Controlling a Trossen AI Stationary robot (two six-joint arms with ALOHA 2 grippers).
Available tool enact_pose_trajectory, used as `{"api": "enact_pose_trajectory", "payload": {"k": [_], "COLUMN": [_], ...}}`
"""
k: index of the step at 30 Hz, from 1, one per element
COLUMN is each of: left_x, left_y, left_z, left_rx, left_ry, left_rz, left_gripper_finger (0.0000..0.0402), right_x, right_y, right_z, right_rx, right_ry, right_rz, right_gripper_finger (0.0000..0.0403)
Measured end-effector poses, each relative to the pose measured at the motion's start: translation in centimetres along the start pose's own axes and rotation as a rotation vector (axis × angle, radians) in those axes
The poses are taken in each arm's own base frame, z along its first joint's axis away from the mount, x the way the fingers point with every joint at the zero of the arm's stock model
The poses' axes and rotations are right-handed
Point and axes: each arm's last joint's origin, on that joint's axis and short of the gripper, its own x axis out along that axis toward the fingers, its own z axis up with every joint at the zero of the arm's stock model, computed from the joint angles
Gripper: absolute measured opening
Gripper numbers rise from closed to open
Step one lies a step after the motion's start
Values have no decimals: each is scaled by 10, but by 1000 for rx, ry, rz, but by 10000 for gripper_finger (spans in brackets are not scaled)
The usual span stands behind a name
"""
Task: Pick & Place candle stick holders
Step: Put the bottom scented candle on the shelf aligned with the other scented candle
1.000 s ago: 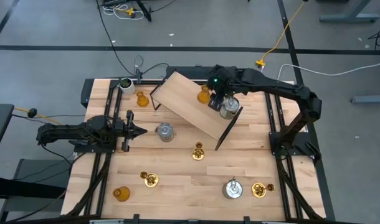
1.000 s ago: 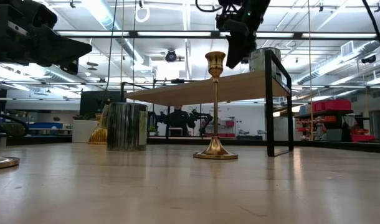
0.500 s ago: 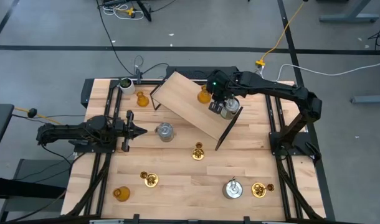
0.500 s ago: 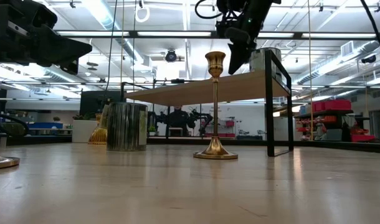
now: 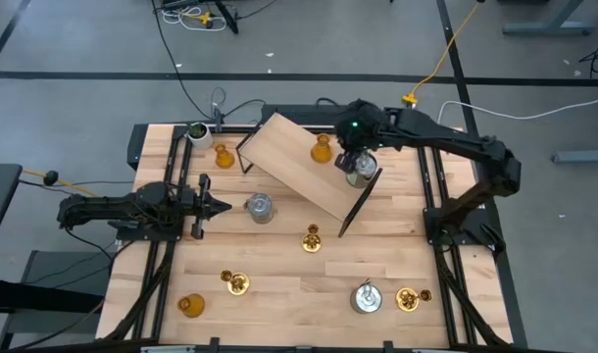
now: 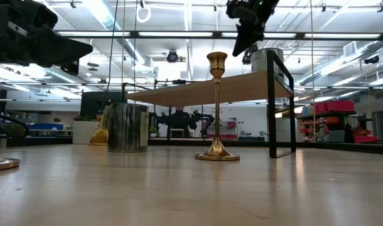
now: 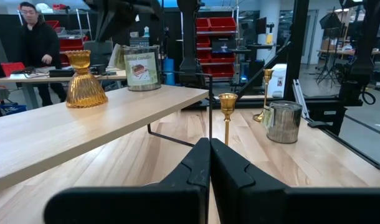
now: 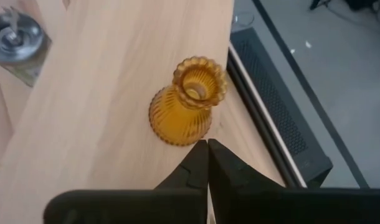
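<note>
Progress, judged from the high view: two holders stand on the raised wooden shelf (image 5: 304,162), seven remain on the table (image 5: 279,294), so most of the task is left, if the shelf is the goal. Left to right: the left gripper (image 5: 219,206) waits raised well above the table at the table's left side, fingers pressed together, nothing between them. A squat amber glass holder (image 5: 190,306) sits near the front left corner; a second amber one (image 5: 223,156) stands at the back, near the small white plant pot (image 5: 196,130), which is not a task item. A brass stick (image 5: 236,283) with round base stands front left of centre; a silver-grey metal cylinder (image 5: 260,207) sits just ahead of the left gripper. A second brass stick (image 5: 311,238) stands mid-table, slim, shiny, flared at foot and cup. On the shelf, a pale plank on a thin black frame, stands the third amber holder (image 8: 187,102), ribbed, bulbous below, scalloped at the rim, and beside it a grey cylinder (image 5: 359,174) near the shelf's edge. The right gripper (image 5: 352,157) hovers above these two, fingers pressed together and holding nothing. Front right: a third grey cylinder (image 5: 366,297) and just beside it the third brass stick (image 5: 408,298).
</note>
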Motion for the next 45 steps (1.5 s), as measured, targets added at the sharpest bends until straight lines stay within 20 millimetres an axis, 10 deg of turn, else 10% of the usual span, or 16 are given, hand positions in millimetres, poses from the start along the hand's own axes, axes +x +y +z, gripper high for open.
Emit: {"api": "enact_pose_trajectory", "payload": {"k": [22, 45], "left_x": [0, 0], "left_y": [0, 0], "left_z": [0, 0], "left_rx": [0, 0], "left_ry": [0, 0], "left_rz": [0, 0], "left_gripper_finger": [12, 12], "right_x": [-58, -93], "right_y": [26, 109], "right_z": [-7, -24], "right_rx": [-32, -361], "right_ry": [-153, -225], "right_rz": [109, 326], "right_gripper_finger": [9, 9]}}
